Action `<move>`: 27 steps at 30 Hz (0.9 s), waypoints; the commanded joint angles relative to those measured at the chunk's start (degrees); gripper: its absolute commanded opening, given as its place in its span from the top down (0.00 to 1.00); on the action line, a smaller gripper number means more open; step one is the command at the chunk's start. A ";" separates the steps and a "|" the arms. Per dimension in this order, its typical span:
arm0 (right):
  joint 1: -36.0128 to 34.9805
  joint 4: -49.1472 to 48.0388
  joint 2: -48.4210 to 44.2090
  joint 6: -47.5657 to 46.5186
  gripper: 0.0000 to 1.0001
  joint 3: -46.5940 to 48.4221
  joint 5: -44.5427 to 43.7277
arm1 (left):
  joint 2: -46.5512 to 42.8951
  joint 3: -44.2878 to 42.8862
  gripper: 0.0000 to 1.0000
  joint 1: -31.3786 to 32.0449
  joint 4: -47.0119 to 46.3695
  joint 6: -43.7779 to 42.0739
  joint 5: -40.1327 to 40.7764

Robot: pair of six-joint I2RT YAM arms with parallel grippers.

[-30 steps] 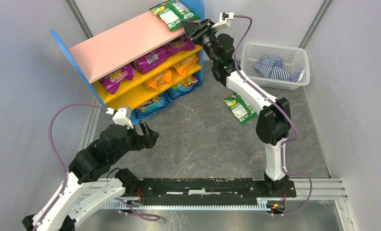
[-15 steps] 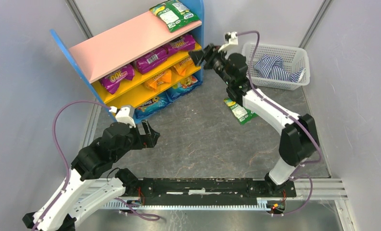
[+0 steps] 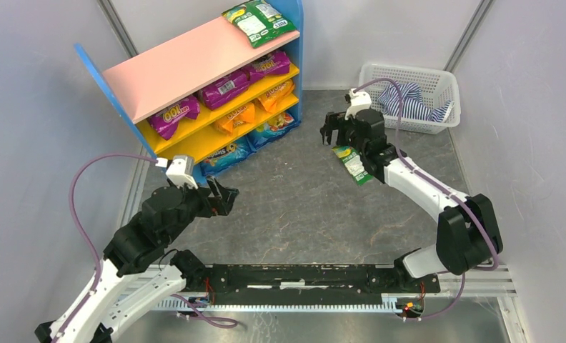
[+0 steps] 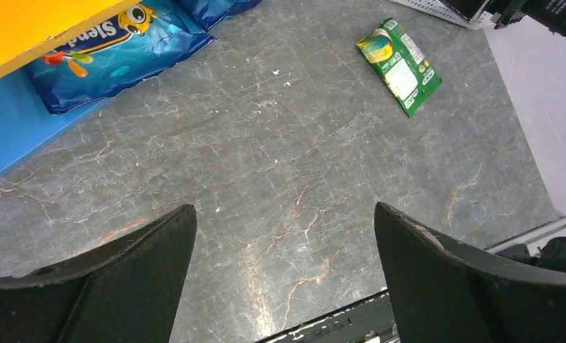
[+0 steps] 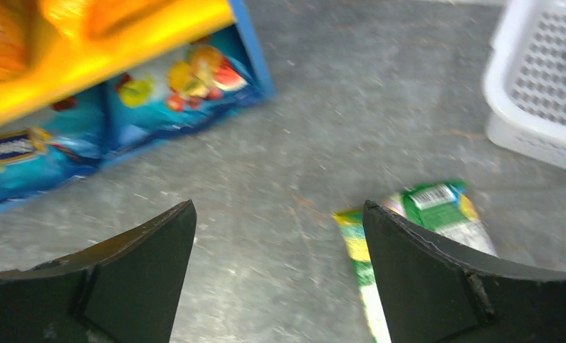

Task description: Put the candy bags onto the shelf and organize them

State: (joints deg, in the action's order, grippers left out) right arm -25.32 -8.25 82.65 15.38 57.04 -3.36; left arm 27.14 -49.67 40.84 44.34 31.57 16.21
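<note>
The shelf (image 3: 194,61) stands at the back left, holding purple (image 3: 226,87) and orange candy bags (image 3: 226,153) on its yellow boards and blue ones on its blue bottom board. A green candy bag (image 3: 259,20) lies on its pink top. Another green candy bag (image 3: 353,164) (image 4: 399,64) (image 5: 423,214) lies flat on the floor. My right gripper (image 3: 335,132) (image 5: 279,214) hovers open just left of that bag's far end, nothing between its fingers. My left gripper (image 3: 224,200) (image 4: 286,214) stands open and empty over the bare floor, near the shelf's front corner.
A white mesh basket (image 3: 437,78) (image 5: 530,93) with a striped blue-white cloth (image 3: 409,100) sits at the back right, close behind the floor bag. Grey walls close in on both sides. The black base rail (image 3: 301,275) runs along the near edge.
My right arm has swung away from the shelf's top corner, down and right to the floor bag, and its jaws have opened wide. The left arm has barely shifted.
</note>
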 commanded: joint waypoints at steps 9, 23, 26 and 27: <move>7.97 5.61 4.30 -2.04 0.02 -3.96 -6.69 | -4.50 3.80 0.00 -0.23 -5.65 -1.89 2.39; 9.42 7.32 13.45 -1.93 0.05 -3.12 0.58 | -7.10 4.46 0.00 -0.25 -5.60 -1.43 3.53; 9.45 7.66 14.66 -2.52 0.05 -2.39 -1.20 | -6.82 4.44 0.00 -0.26 -5.74 -1.51 3.35; 9.45 7.53 15.01 -2.54 0.05 -2.29 -1.45 | -6.69 4.44 0.00 -0.24 -5.73 -1.51 3.31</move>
State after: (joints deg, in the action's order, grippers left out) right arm -15.86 0.54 96.05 13.37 53.43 -4.14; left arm 20.40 -45.52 40.84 41.39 31.09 18.20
